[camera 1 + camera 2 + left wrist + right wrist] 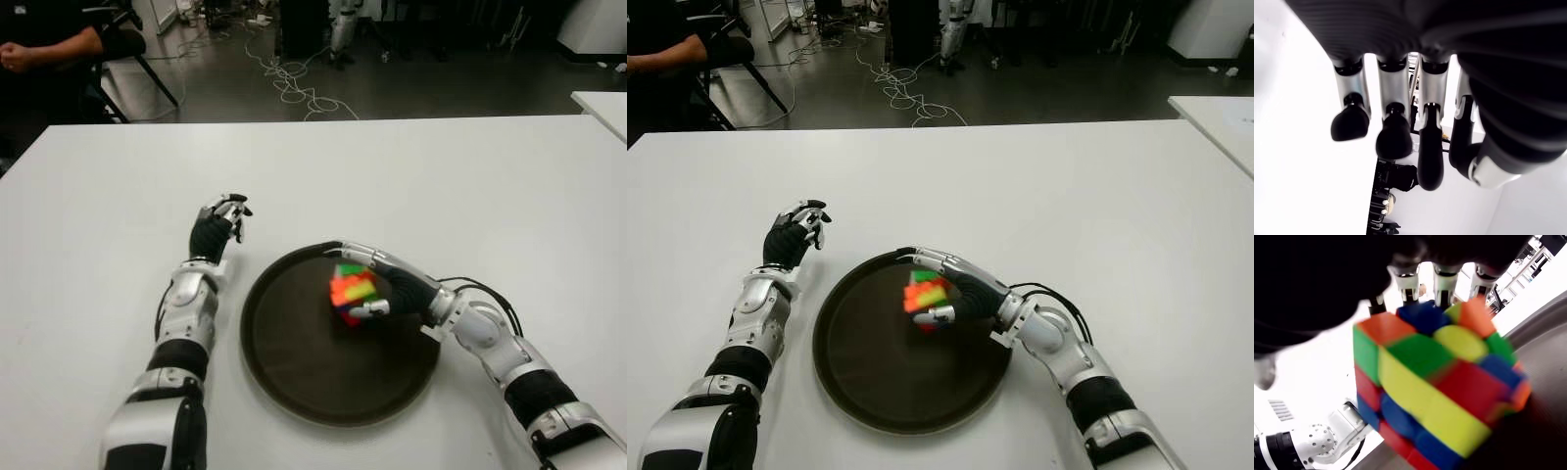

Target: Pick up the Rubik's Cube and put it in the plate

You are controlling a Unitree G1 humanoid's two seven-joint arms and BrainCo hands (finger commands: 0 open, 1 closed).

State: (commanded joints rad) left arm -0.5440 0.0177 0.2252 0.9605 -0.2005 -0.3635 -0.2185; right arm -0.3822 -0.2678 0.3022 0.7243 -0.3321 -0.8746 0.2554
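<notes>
The plate (pixel 284 377), a dark round tray, is serving as the landmark, and its near rim is lying closest to the robot on the white table (pixel 470 186). Over the plate's middle, slightly toward its right side, the right hand (pixel 392 289) is letting go of the Rubik's Cube (pixel 353 291), with its fingers (pixel 358 251) stretched out past the cube's far side and the thumb open on the near side. The right wrist view is confirming the release: the cube (pixel 1435 382) is filling the frame, blurred and tilted, with the plate's surface showing dark beneath it. Whether the cube is touching the plate or still just above it cannot be told. The cube is within the rim, so the task appears to be at the release stage.

As a judgement, the cube is a light, rigid plastic block with smooth faces that are somewhat slippery. Opposite flat faces are offering the surest hold. Its layers can twist, so pressure on corners is best avoided. A short drop is unlikely to harm it, though it could tumble on the plate.

Beside the plate's far-left rim, the left hand (pixel 220 223) is showing above the table, holding nothing, its fingers (pixel 1393 137) loosely curled and apart. Beyond the table's far edge, cables (pixel 294 83) are trailing over the floor and a seated person's arm (pixel 49 49) is showing at the far left.
</notes>
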